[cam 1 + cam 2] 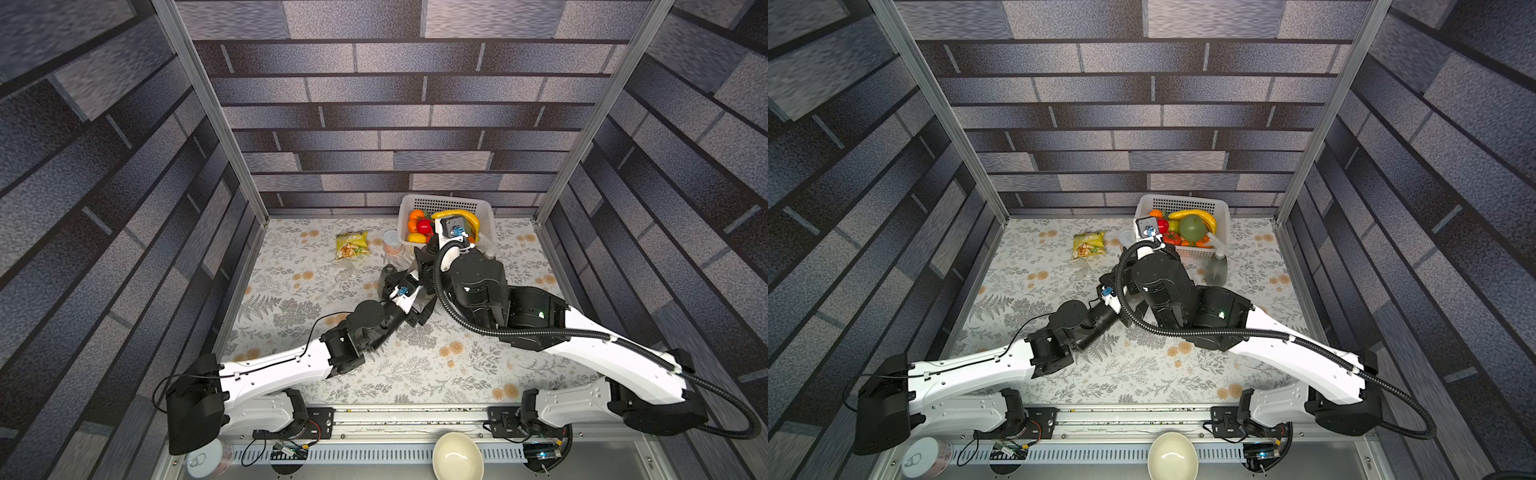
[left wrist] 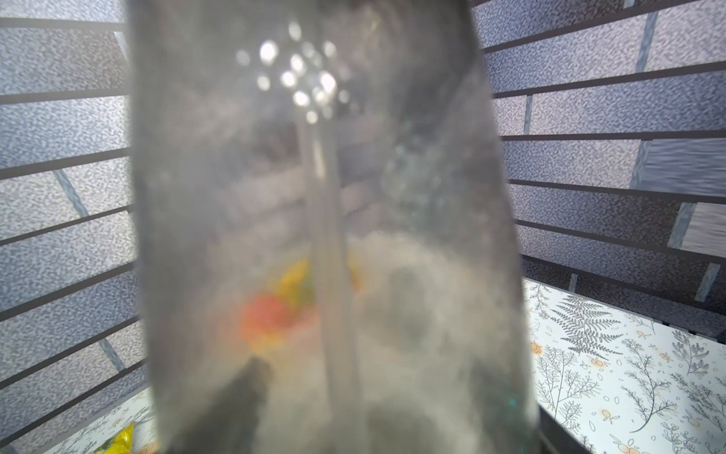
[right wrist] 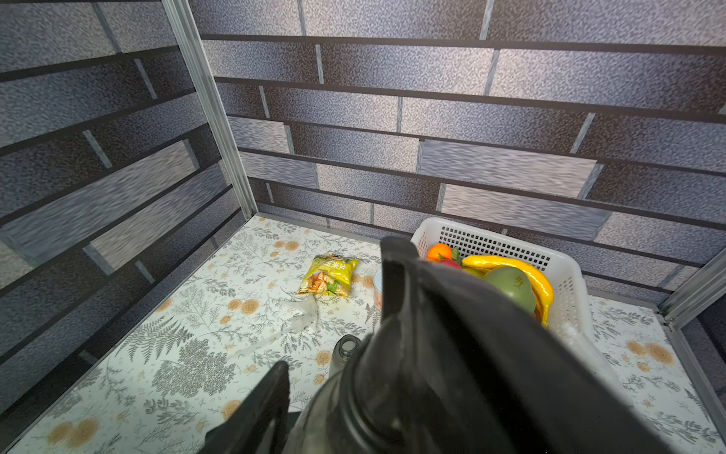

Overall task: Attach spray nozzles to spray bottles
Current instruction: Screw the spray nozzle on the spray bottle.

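A smoky-grey spray bottle fills the left wrist view, with a thin dip tube inside it. My left gripper is shut on this bottle at mid-table. A black spray nozzle sits on its neck. My right gripper stands open around the nozzle's collar; one finger is apart from it and the other is hidden. A second bottle stands just beyond, its neck bare. A clear nozzle lies on the cloth. A third bottle with a clear nozzle stands by the basket.
A white basket of fruit stands at the back. Left of it are a pinkish tin can and a yellow snack bag. A cream bowl and a can sit beyond the front rail. Walls close in on three sides.
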Robot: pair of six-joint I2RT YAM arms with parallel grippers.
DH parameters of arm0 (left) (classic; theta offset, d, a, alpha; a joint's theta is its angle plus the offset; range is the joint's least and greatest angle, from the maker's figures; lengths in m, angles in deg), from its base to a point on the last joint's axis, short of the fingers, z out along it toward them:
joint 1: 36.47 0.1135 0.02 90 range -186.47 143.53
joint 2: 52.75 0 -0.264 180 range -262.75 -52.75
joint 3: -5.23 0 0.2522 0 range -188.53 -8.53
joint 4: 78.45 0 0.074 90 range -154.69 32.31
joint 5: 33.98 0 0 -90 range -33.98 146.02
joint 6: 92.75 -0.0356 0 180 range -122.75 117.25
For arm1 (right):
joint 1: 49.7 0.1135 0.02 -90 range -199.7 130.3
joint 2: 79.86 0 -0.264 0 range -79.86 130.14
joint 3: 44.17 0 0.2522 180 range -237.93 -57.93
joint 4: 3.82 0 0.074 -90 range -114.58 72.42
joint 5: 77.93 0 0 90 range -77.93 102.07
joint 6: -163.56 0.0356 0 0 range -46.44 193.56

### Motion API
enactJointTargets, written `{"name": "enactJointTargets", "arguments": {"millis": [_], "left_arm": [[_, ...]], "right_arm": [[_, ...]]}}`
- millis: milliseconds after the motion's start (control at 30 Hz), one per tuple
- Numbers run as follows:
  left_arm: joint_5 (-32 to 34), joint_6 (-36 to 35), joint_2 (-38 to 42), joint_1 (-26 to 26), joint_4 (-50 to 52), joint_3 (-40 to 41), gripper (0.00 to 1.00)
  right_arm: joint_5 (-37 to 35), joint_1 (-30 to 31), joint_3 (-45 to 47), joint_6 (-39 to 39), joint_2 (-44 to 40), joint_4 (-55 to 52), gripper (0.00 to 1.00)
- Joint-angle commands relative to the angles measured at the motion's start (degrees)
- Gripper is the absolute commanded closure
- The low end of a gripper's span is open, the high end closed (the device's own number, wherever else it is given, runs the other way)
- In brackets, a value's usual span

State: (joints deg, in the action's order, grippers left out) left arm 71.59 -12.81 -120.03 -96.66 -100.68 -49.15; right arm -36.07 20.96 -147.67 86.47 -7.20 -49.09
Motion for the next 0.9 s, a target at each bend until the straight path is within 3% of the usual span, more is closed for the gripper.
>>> {"name": "enactJointTargets", "arguments": {"millis": [0, 300, 433, 567, 633, 733, 867], "left_arm": [[-3.4, 0.3, 2.2, 1.4, -2.1, 1.1, 0.36], [-9.2, 3.3, 4.8, 5.2, -1.0, 3.2, 0.36], [-10.8, 3.5, 5.5, 6.2, -1.0, 3.9, 0.36], [-14.3, 4.9, 6.7, 7.7, -0.5, 4.5, 0.36], [-15.6, 5.0, 7.5, 8.2, 0.2, 4.7, 0.36], [-18.6, 5.4, 8.5, 8.7, 1.1, 4.9, 0.36], [-24.0, 6.5, 9.3, 8.8, 1.8, 4.8, 0.36]], "right_arm": [[5.5, 0.7, -1.7, 0.4, -3.0, -5.9, 0.29], [19.7, 0.7, -1.3, -1.3, -7.4, -9.6, 0.24], [22.9, 0.7, -0.7, -1.3, -9.5, -9.8, 0.26], [23.5, 0.7, 1.0, -2.8, -13.4, -9.8, 0.39], [18.3, 0.5, 2.1, -4.9, -15.6, -10.4, 0.49], [17.0, -2.1, 3.6, -8.0, -17.1, -9.7, 0.58], [36.2, -12.0, 7.0, -11.3, -19.0, -4.4, 0.59]]}}
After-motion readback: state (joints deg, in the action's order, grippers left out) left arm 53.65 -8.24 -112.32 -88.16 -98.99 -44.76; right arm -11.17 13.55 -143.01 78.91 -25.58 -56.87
